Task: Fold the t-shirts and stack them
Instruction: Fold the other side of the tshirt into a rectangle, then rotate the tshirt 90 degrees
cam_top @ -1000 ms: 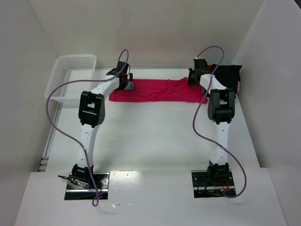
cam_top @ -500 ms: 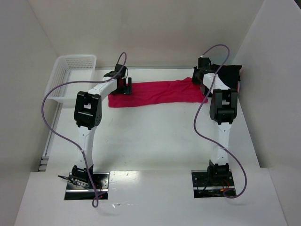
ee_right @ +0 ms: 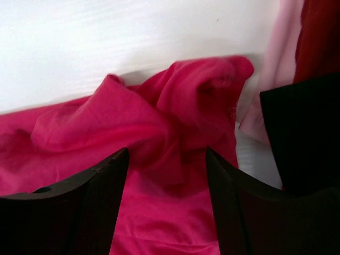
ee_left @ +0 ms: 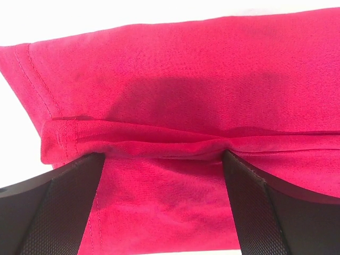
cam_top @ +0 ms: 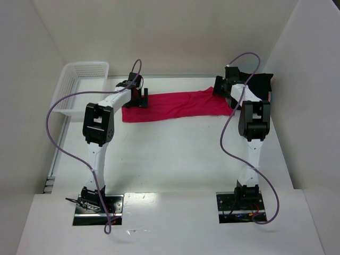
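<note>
White table — one red t-shirt, one white basket, one dark heap.

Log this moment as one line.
left gripper: open, straddling fold ridge | right gripper: open over bunched end | red t-shirt: flat strip, fold unfinished

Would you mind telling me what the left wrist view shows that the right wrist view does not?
Only the left wrist view: the red t-shirt lying flat, its stitched hem at one end, and a folded layer running across between the open fingers of the left gripper.
Only the right wrist view: the shirt's bunched, rumpled end, with pale pink cloth, dark red cloth and black cloth beside it, under the open right gripper.
Both: the same shirt on the white table.
</note>
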